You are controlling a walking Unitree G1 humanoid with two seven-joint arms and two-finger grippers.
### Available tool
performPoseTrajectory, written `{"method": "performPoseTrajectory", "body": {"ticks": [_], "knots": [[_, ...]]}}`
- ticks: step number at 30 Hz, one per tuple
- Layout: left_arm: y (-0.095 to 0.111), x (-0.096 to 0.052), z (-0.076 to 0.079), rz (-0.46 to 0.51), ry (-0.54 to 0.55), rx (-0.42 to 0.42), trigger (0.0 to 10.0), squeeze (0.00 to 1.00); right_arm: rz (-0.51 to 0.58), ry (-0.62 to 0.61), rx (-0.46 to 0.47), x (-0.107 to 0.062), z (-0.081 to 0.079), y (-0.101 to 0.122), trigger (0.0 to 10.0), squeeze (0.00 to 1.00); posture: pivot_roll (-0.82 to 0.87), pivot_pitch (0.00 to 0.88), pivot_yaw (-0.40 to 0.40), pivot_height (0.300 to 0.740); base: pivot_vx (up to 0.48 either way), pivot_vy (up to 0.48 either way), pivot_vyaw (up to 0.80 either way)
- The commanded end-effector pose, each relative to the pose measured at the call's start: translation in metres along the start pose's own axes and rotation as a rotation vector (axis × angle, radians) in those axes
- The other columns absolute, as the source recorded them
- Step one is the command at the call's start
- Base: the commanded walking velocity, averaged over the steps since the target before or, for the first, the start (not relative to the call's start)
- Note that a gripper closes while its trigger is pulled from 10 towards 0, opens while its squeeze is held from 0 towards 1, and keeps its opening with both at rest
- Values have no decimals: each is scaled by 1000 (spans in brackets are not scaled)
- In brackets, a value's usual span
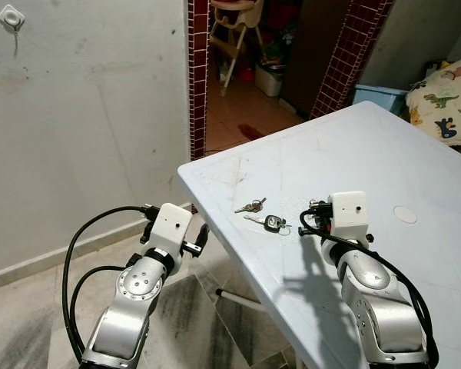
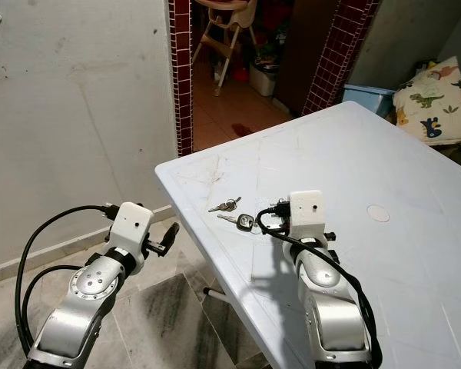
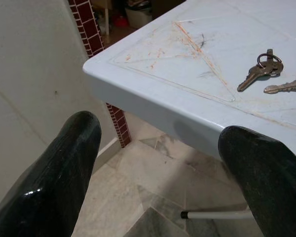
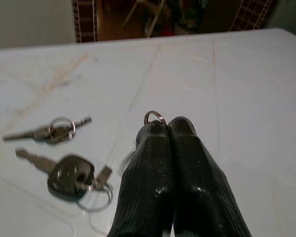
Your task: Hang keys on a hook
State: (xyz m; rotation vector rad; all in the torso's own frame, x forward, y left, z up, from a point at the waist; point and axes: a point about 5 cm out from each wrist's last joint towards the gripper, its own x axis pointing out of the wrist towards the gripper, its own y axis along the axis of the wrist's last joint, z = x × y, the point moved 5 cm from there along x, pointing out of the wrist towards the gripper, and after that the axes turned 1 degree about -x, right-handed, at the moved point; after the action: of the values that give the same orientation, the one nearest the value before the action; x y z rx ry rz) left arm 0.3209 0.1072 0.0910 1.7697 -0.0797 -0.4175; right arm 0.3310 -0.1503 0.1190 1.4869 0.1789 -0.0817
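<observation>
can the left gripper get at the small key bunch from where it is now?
Probably yes. The left gripper is open, off the table's corner and just above its top; the small key bunch lies uncovered near that corner. It would have to move in over the edge first.

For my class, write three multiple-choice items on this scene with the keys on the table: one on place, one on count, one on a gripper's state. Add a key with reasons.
1. Where do the loose keys lie?
A. on the floor
B. on the white table, near its corner
C. on the wall hook

2. How many loose key bunches lie on the table?
A. two
B. four
C. none

3. How are the right gripper's fingers?
A. wide apart
B. pressed together, pinching a small metal ring
C. around a cup

Answers: 1 B, they rest by the table corner. 2 A, a small bunch and a black-headed key. 3 B, the ring pokes out at the tips.
</observation>
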Motion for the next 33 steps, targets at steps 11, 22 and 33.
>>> {"method": "performPoseTrajectory", "body": {"ticks": [11, 22, 33], "knots": [[22, 7, 1, 85, -8, -2, 10000, 0, 260, 56, 120, -5, -8, 58, 0, 0, 55, 0, -93, 740, 0, 0, 0], [29, 11, 8, 115, -36, -18, 10000, 0, 333, 163, 134, -12, -31, 79, 10000, 0, 56, 0, -82, 740, 0, 0, 0], [32, 12, 8, 122, -30, -61, 10000, 0, 343, 170, 100, -13, -38, 79, 10000, 0, 69, 0, -65, 740, 0, 0, 427]]}}
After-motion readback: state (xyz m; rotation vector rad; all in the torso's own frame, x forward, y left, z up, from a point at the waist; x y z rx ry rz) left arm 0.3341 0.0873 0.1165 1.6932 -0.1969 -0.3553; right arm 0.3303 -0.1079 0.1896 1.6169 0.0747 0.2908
